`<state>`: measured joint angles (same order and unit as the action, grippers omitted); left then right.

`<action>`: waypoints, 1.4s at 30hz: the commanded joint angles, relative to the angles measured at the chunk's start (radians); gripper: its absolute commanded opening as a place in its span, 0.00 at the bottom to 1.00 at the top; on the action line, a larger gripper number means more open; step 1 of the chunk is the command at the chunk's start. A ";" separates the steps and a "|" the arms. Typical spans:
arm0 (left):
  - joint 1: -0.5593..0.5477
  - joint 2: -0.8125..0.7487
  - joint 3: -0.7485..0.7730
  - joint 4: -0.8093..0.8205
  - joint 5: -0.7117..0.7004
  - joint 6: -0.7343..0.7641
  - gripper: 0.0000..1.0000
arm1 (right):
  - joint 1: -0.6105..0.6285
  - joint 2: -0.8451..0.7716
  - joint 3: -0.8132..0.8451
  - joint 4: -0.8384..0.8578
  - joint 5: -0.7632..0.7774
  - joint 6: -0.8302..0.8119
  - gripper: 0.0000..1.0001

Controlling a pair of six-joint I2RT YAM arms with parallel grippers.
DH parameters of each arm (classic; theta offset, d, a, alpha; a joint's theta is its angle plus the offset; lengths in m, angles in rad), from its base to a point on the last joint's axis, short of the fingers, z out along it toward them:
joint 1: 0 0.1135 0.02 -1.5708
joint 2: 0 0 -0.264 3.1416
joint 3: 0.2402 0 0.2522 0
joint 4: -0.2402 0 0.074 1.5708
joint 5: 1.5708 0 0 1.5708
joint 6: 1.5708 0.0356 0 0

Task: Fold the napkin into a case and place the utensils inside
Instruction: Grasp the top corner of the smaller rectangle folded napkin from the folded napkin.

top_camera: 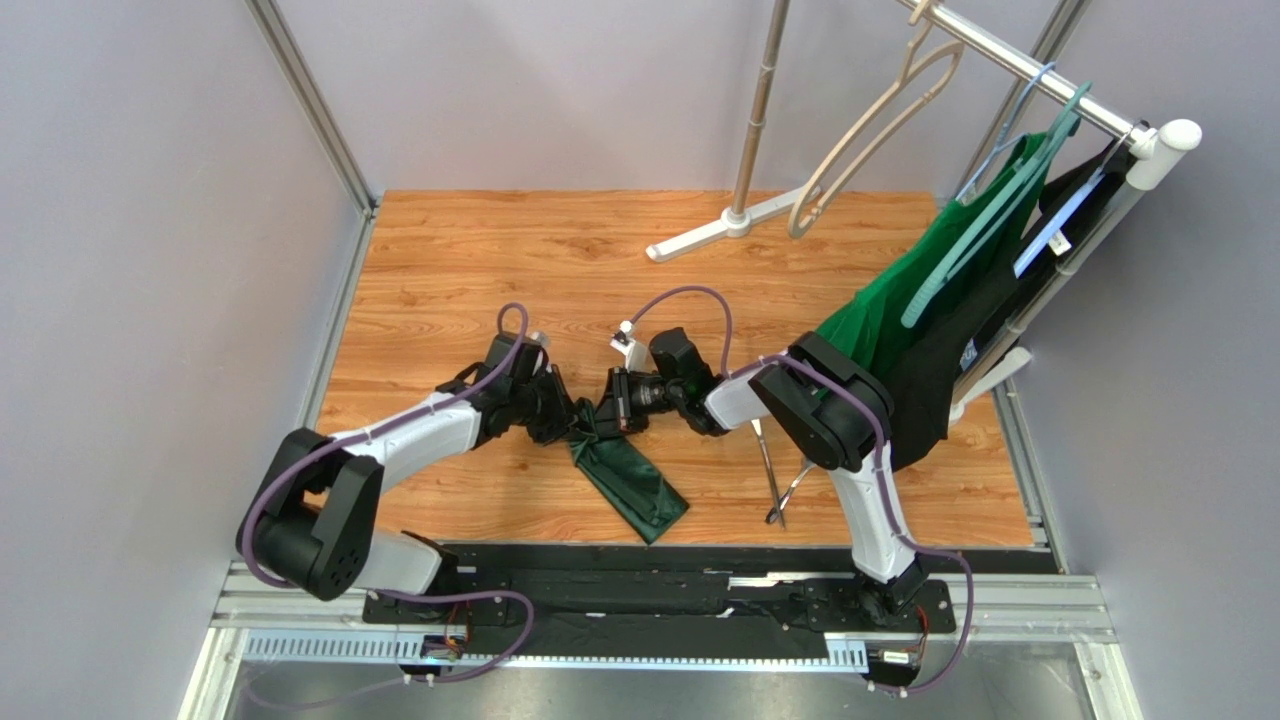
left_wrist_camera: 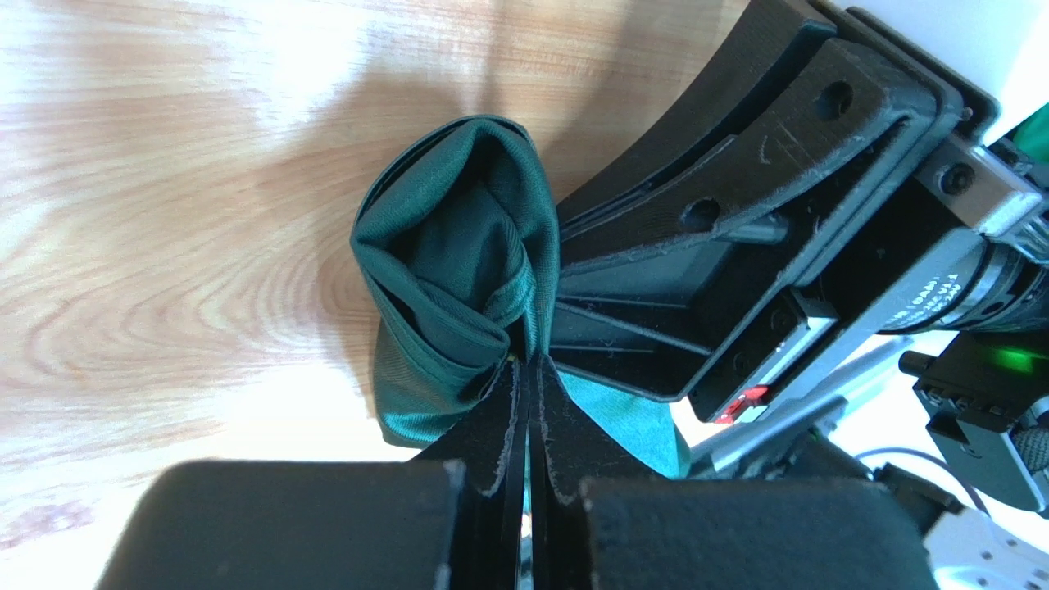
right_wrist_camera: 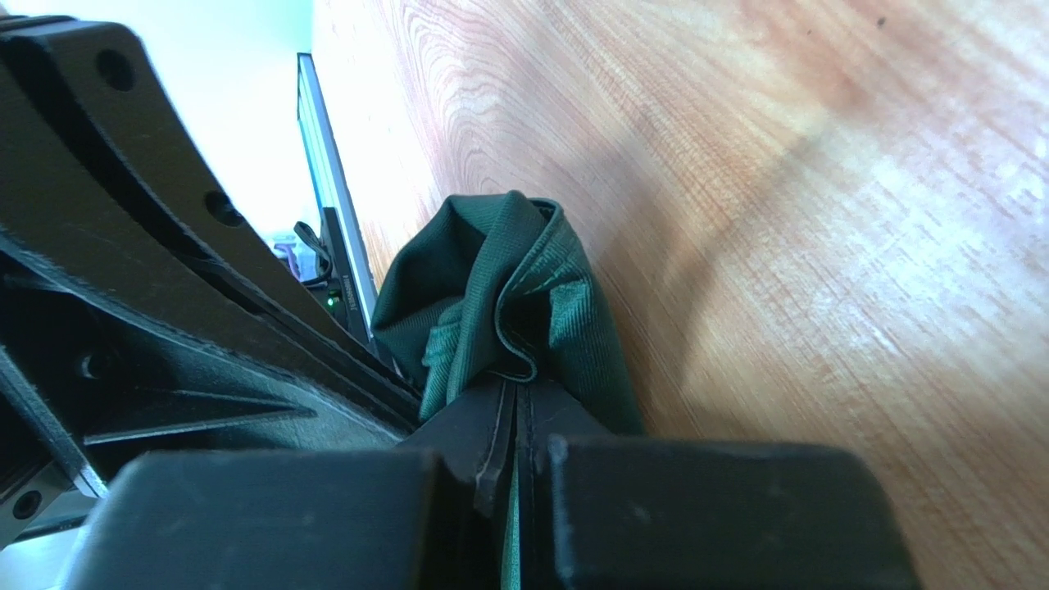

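Note:
The dark green napkin (top_camera: 637,483) lies as a narrow folded strip running toward the near right of the wooden table (top_camera: 451,255). Its upper end is bunched up where both grippers meet. My left gripper (top_camera: 567,422) is shut on that bunched end, and in the left wrist view the cloth (left_wrist_camera: 458,264) balloons just past the gripper (left_wrist_camera: 531,375). My right gripper (top_camera: 604,419) pinches the same end from the opposite side; the right wrist view shows folds of cloth (right_wrist_camera: 523,289) at the gripper (right_wrist_camera: 522,396). The two silver utensils (top_camera: 774,488) lie crossed beside the right arm.
A clothes rack with a white base (top_camera: 724,225) stands at the back. It carries a beige hanger (top_camera: 879,113) and a brighter green garment (top_camera: 902,308) hanging over the table's right edge. Grey walls close in left and right.

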<state>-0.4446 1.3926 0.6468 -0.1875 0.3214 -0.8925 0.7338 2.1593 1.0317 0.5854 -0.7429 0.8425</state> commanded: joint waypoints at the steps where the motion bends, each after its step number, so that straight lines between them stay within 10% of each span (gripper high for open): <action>1: -0.008 -0.095 -0.056 0.149 -0.083 0.012 0.00 | -0.001 0.002 0.024 -0.053 0.066 -0.010 0.00; 13: 0.003 -0.122 -0.048 0.080 -0.287 -0.036 0.00 | 0.006 -0.053 0.082 -0.200 0.042 -0.105 0.00; 42: 0.006 -0.106 -0.196 0.351 -0.160 -0.138 0.00 | 0.029 0.100 0.164 0.045 -0.024 -0.030 0.00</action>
<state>-0.4385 1.2610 0.4797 0.0479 0.1299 -0.9707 0.7494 2.2215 1.1690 0.4988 -0.7803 0.8032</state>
